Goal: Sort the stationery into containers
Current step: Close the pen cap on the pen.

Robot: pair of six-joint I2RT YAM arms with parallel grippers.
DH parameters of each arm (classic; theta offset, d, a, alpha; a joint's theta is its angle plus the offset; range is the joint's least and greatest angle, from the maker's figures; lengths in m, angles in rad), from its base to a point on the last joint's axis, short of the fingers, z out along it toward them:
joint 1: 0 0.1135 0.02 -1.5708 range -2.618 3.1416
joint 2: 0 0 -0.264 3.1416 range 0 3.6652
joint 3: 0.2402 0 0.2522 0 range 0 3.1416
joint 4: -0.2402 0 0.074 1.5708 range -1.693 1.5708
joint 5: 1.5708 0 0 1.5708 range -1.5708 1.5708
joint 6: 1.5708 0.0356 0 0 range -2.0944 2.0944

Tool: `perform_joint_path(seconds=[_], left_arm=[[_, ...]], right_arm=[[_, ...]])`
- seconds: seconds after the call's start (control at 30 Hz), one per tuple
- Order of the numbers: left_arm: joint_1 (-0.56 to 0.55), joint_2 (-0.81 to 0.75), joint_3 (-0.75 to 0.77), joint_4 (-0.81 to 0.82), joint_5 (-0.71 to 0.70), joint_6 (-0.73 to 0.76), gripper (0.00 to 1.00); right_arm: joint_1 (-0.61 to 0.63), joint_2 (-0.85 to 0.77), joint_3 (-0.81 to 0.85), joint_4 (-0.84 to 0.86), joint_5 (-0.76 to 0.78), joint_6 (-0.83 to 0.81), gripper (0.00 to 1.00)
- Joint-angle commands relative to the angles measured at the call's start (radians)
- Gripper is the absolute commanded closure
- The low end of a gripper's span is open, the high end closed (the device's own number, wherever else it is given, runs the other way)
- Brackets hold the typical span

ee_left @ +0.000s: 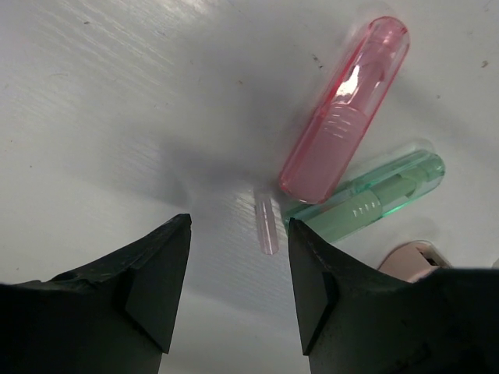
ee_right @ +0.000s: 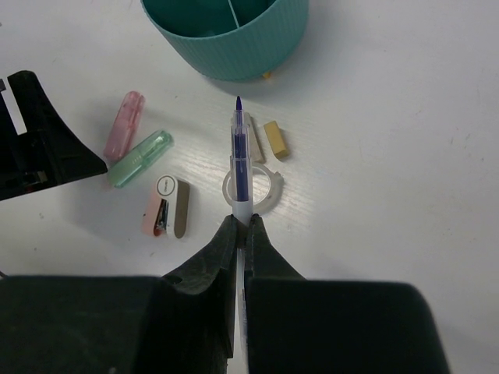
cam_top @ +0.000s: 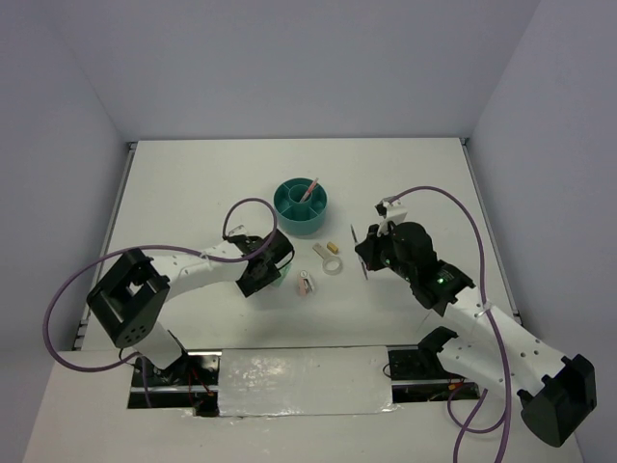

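Fingers of the right gripper (ee_right: pixel 242 227) pinch the thin blue-tipped pen (ee_right: pixel 241 148) near its tail, centre frame; it looks light, stiff, slick. Left gripper (ee_left: pixel 238 234) hangs open near the pink capsule (ee_left: pixel 343 109), upper right: smooth, probably best taken across its middle.

The pink capsule (ee_left: pixel 343 109) and pale-green capsule (ee_left: pixel 366 204) are glossy translucent plastic; the teal organiser (ee_right: pixel 234 51) is finely ribbed matt plastic.

Bright, even light falls from above in the top external view. Streaky glare crosses the white desk (ee_left: pixel 117 93) in the left wrist view. A soft grey shadow spreads ahead of the left tool (ee_left: pixel 238 226), and the pink capsule (ee_left: pixel 343 109) bears a sharp highlight. That tool's fingers (ee_left: pixel 156 288) read near-black and slightly soft.
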Motion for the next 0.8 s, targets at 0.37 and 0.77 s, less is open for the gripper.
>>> perform_joint_path(seconds=[0.37, 0.77], left_arm=[[0.01, 0.028, -0.037, 0.0, 0.016, -0.039, 0.39], [0.01, 0.038, -0.062, 0.011, 0.042, -0.038, 0.42]], right_arm=[[0.008, 0.011, -0.017, 0.061, -0.015, -0.013, 1.0], [0.008, 0.011, -0.018, 0.068, -0.029, -0.016, 1.0]])
